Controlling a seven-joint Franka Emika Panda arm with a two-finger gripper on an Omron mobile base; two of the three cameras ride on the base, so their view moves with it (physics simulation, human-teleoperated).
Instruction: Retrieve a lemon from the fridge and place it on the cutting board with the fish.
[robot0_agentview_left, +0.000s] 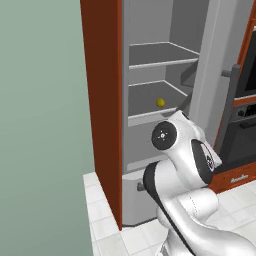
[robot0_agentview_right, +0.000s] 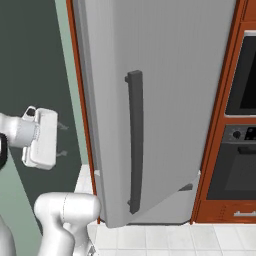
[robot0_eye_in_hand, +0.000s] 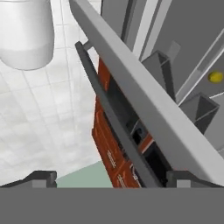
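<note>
1. The gripper (robot0_agentview_right: 60, 140) stands spread wide and holds nothing, just outside the open door of the fridge (robot0_agentview_left: 150, 150).
2. White floor tiles (robot0_agentview_left: 107, 225) run beneath.
3. Red-brown cabinetry (robot0_agentview_left: 102, 100) frames the fridge; an oven (robot0_agentview_right: 240, 150) sits beside it.
4. Deep on a grey shelf rests the lemon (robot0_agentview_left: 160, 102), small, bright yellow, seemingly round.

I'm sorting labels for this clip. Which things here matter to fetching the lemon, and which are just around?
Job:
lemon on a fridge shelf
fridge, door open
gripper, open, empty

Around:
oven
wooden cabinet
tiled floor
</note>
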